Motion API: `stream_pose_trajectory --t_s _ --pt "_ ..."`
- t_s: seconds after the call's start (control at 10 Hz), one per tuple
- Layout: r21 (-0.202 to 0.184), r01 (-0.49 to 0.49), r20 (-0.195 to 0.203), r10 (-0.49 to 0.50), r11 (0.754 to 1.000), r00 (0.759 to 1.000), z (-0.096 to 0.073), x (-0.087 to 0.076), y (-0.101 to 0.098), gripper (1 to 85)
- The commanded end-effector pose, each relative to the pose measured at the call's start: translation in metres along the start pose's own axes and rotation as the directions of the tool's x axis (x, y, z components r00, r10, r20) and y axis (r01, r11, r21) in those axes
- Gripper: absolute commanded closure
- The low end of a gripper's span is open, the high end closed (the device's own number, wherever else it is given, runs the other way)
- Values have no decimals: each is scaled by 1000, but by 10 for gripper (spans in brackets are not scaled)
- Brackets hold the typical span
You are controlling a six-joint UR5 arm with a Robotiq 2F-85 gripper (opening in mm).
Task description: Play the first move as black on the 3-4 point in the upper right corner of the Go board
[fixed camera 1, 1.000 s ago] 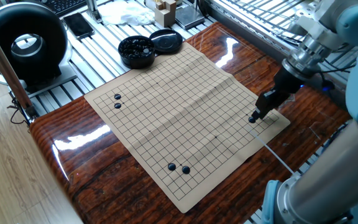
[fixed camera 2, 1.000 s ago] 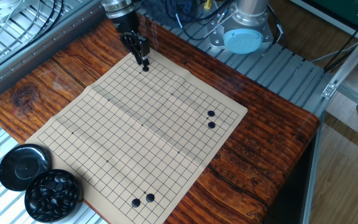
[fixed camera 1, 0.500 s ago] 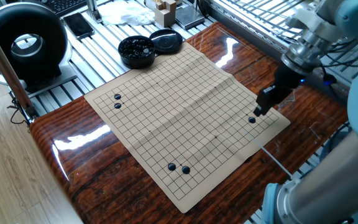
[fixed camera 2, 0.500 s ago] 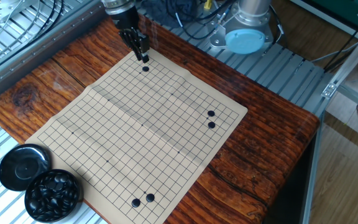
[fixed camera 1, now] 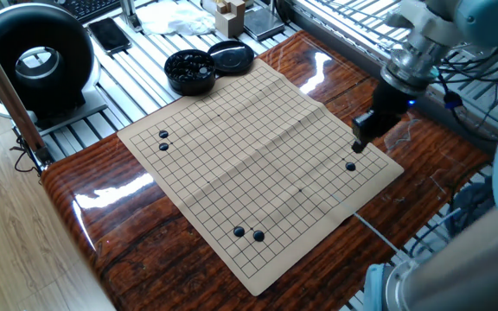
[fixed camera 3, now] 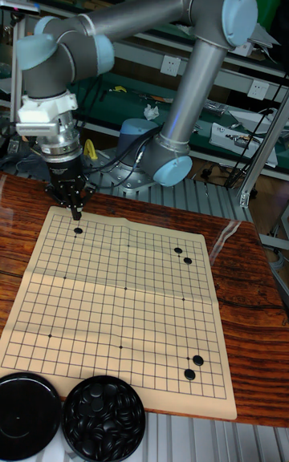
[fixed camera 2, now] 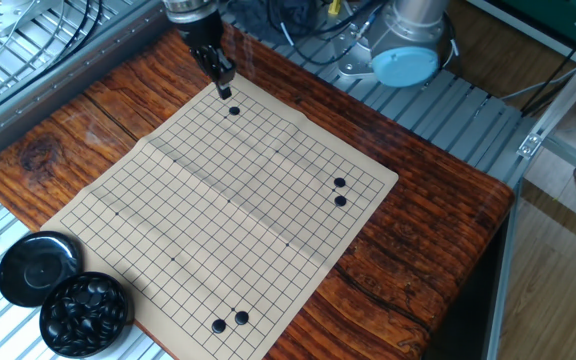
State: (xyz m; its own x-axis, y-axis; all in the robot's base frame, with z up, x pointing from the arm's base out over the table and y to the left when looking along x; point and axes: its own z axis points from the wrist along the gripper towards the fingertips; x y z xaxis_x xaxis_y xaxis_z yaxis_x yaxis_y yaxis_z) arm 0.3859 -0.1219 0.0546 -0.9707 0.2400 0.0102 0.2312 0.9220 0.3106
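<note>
A small black stone (fixed camera 1: 350, 167) lies on a grid crossing of the tan Go board (fixed camera 1: 258, 155), a few lines in from two edges of the corner nearest the arm. It shows too as the stone (fixed camera 2: 234, 110) and the stone (fixed camera 3: 78, 230). My gripper (fixed camera 1: 359, 145) hangs just above and beside it, apart from it, fingers closed with nothing between them. The other fixed view has the gripper (fixed camera 2: 223, 92) at the board's far corner; in the tall view the gripper (fixed camera 3: 76, 212) points down at a slight tilt.
Two pairs of black stones (fixed camera 1: 162, 140) (fixed camera 1: 247, 233) lie near other corners. A black bowl of stones (fixed camera 1: 188, 69) and its lid (fixed camera 1: 232, 57) stand off the far corner. A round black device (fixed camera 1: 33, 60) sits far left. Metal racking runs along the right.
The gripper let go of the black stone on the board, then rose and drew back from it. The stone stays where it was set.
</note>
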Motion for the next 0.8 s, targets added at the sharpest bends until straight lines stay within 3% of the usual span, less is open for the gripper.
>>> stream_pose_trajectory --t_s 0.0,0.1,0.2,0.4,0.5,0.6,0.7 --pt "85 -55 67 49 995 997 -15 -22 5 843" --pt "149 -85 96 71 985 993 -22 -28 -14 843" --pt "247 -98 106 74 964 992 -34 -29 -44 843" --pt "309 -135 65 121 942 991 -40 -11 -62 843" --pt "303 -118 49 109 946 993 -42 -5 -66 843" --pt "246 -127 43 121 961 992 -42 -9 -60 843" --pt "215 -146 27 144 966 989 -37 -8 -64 843"
